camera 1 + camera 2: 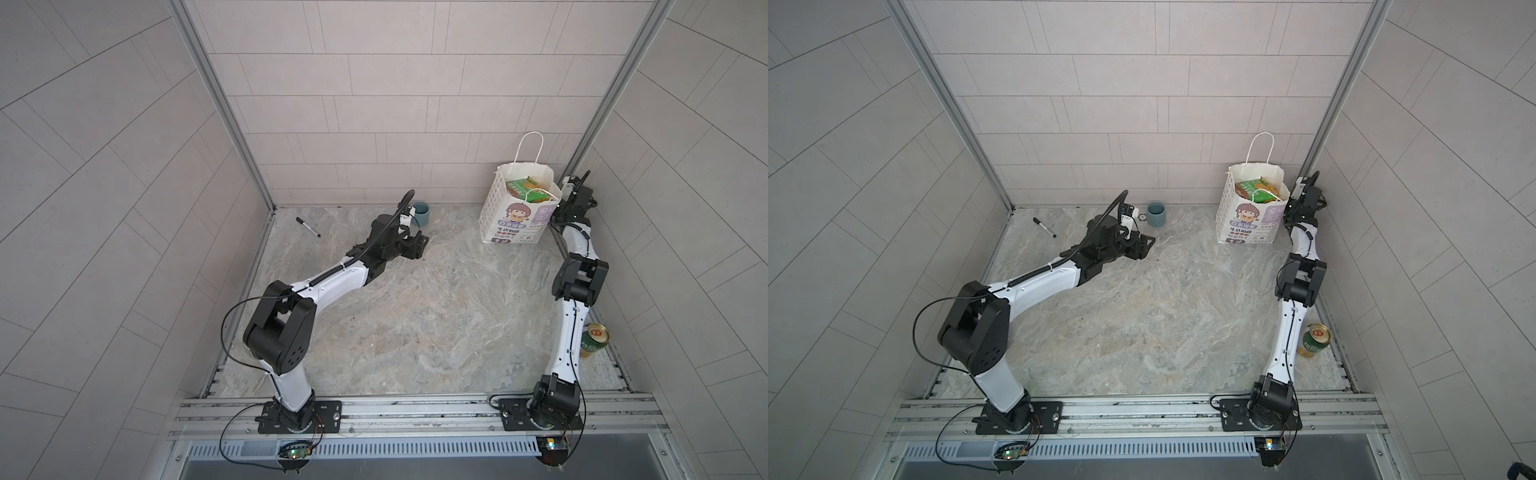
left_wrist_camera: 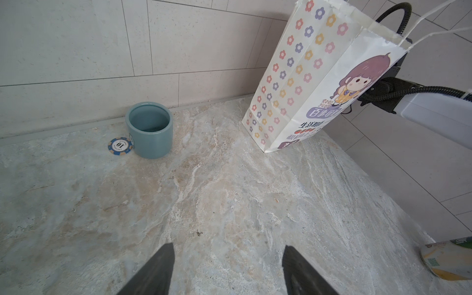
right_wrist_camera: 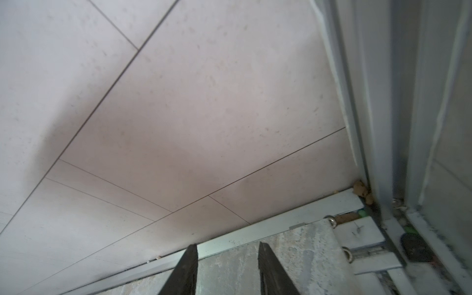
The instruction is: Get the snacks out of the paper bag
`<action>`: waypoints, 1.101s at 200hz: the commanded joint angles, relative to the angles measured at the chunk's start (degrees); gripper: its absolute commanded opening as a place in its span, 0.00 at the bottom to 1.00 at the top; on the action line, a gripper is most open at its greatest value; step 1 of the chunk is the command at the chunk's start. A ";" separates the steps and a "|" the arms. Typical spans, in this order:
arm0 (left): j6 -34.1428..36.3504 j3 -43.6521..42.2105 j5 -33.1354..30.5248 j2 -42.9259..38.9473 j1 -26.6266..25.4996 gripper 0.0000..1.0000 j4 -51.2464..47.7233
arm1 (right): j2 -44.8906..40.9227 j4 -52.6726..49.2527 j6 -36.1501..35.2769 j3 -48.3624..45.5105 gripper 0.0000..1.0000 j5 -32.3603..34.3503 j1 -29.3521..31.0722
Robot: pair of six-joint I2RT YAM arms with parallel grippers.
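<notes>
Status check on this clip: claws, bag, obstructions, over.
Left claw open, empty, mid-table. Right claw open, empty, beside paper bag. Snacks inside, bag upright. Cord handle arches above its mouth.

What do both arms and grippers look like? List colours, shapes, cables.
The left arm and right arm have white links and boxy black joints. A ribbed black hose follows the left arm; thin black wires loop at both bases. The left gripper and right gripper have black tapering fingers.

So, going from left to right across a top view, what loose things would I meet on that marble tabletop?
In a top view: black marker pen → grey-blue ceramic cup → tall white paper bag with cartoon girl print → green and gold metal can.
</notes>
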 commanded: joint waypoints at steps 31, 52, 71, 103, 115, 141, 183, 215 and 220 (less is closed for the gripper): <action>2.87 -1.60 -0.91 -3.70 -0.17 0.72 0.60 | 4.70 12.93 3.86 2.57 0.55 -11.42 2.79; 3.79 -2.11 -1.59 -4.10 -0.16 0.72 0.17 | 4.99 15.64 3.46 2.46 0.56 -16.68 3.55; 4.56 -2.81 -3.04 -4.50 -0.19 0.72 0.43 | 4.97 18.79 4.10 1.71 0.56 -21.17 4.10; 3.44 -3.78 -3.88 -5.63 0.38 0.72 1.65 | 4.61 33.23 12.95 -1.02 0.55 -27.41 4.32; 3.31 -4.50 -4.49 -6.38 0.47 0.72 2.10 | 3.79 39.08 17.13 -2.76 0.53 -28.55 4.43; 3.42 -6.94 -7.36 -8.56 0.55 0.72 3.06 | -0.32 42.25 18.58 -9.48 0.49 -30.19 4.68; 2.91 -11.89 -10.56 -12.10 0.65 0.72 4.24 | -11.84 49.64 15.98 -29.55 0.49 -28.77 5.54; 2.88 -14.88 -12.50 -15.05 0.65 0.72 5.05 | -16.69 50.18 12.57 -37.74 0.48 -29.29 6.84; 2.95 -15.14 -12.77 -15.46 0.65 0.72 5.05 | -17.35 50.61 12.60 -38.52 0.48 -29.38 7.02</action>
